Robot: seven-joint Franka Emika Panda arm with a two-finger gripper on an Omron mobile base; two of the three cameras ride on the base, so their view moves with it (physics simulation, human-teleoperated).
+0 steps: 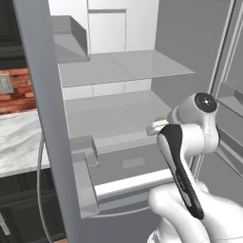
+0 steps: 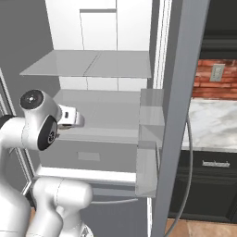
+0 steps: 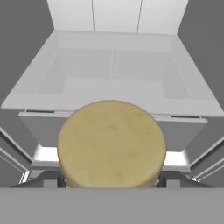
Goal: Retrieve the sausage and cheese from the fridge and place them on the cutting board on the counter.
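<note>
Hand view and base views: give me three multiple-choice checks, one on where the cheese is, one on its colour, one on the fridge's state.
1. Where is the cheese? A on the floor; B in the gripper; C on a plate.
2. The cheese's colour? A pale yellow-tan; B red; C green.
3. The fridge is: A shut; B open; C tipped over.
Answers: B, the finger tips flank it in the hand view, off any shelf. A, its round face is tan. B, its inner shelves lie in plain sight.
</note>
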